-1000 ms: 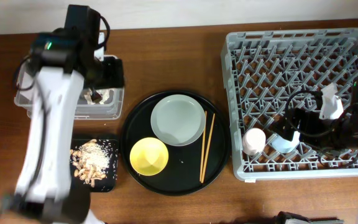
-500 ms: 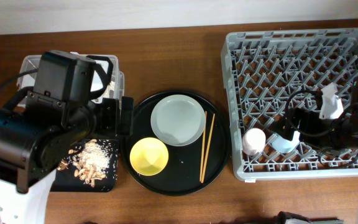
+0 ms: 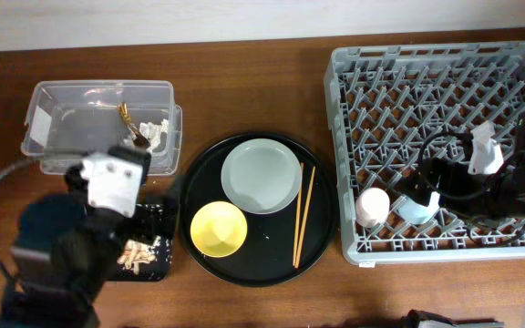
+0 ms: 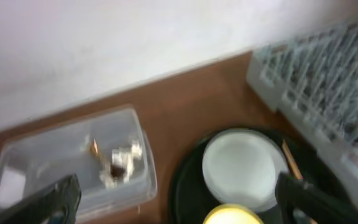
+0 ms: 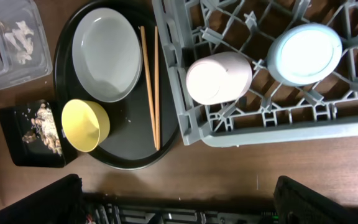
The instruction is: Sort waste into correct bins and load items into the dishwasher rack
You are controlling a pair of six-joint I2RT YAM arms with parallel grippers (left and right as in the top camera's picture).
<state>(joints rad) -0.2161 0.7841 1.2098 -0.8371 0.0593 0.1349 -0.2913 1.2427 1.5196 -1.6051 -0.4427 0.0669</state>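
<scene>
The clear tub (image 3: 98, 123) at the back left holds the white tissue (image 3: 153, 134) and the brown-gold wrapper (image 3: 126, 114); both also show in the left wrist view, tissue (image 4: 126, 155) and wrapper (image 4: 94, 147). Food scraps (image 5: 45, 127) lie in the shallow black tray (image 3: 158, 219), half hidden in the overhead view by my left arm (image 3: 98, 228). The grey plate (image 3: 261, 175), yellow bowl (image 3: 219, 228) and chopsticks (image 3: 303, 214) lie on the round tray. The pink cup (image 3: 372, 207) and blue cup (image 3: 415, 211) sit in the rack (image 3: 440, 91). My left gripper (image 4: 179, 208) is open and empty. My right gripper (image 5: 179, 202) is open and empty over the rack's front right part.
The large round black tray (image 3: 199, 178) lies between the tub and the rack. My right arm (image 3: 490, 182) hangs over the rack's front right part. Bare brown table lies behind the round tray and in front of the rack.
My left arm has drawn back from over the tub toward the front left, now over the shallow black tray. The tub's contents now show. The right arm has not moved.
</scene>
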